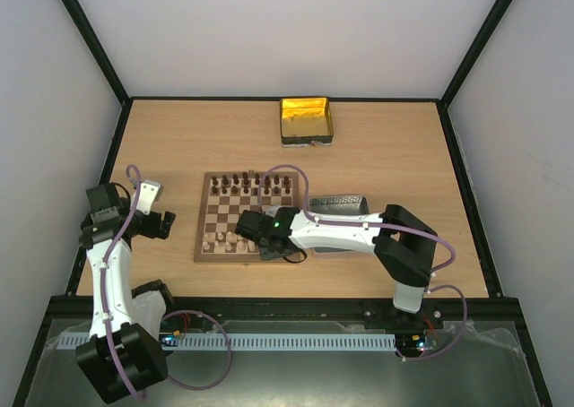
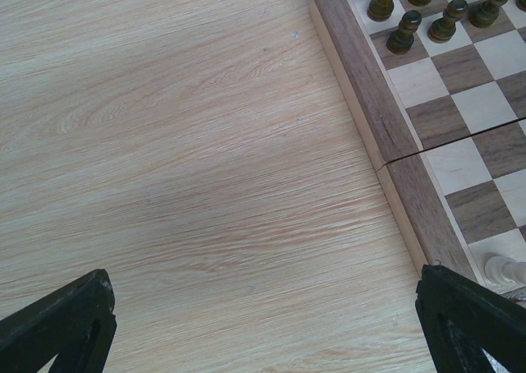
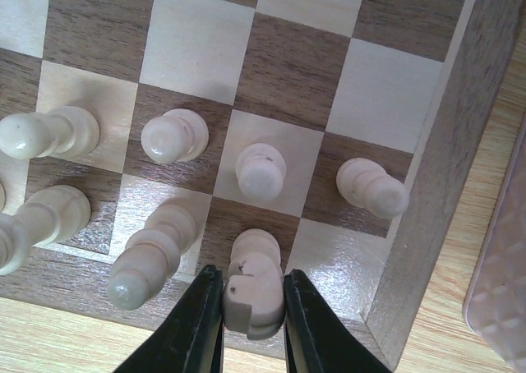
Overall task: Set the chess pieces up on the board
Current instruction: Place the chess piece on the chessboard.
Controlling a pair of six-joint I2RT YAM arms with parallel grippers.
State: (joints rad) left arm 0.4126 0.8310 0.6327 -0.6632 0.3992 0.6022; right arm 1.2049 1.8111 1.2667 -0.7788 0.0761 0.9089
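While the right fingers (image 3: 205, 328) show at the bottom of the right wrist view, they are closed on a cream knight (image 3: 255, 303), with one black finger pressed to each side of it. The knight is over a dark square in the lowest row of the board (image 3: 427, 184), one square in from the brown border at the right of the frame. I cannot tell whether its base rests on the wood. Just left of it stands a taller cream piece (image 3: 148, 258), and above them in the frame runs a row of cream pawns (image 3: 261, 169), each on its own square.

From overhead, the board lies in the middle of the desk (image 1: 404, 156). The dark pieces (image 1: 247, 185) line the two rows at its upper edge, and the cream ones sit along its lower edge towards the left. A grey tray (image 1: 341, 203) lies just beside the board's right edge, partly under my right arm (image 1: 332, 232). A yellow tin (image 1: 307, 120) sits at upper centre, well apart from the board.

The left fingers (image 2: 472, 324) are spread wide and hold nothing. They hang over bare desk left of the board, and the lower-right one is near a small cream piece (image 2: 503, 268).
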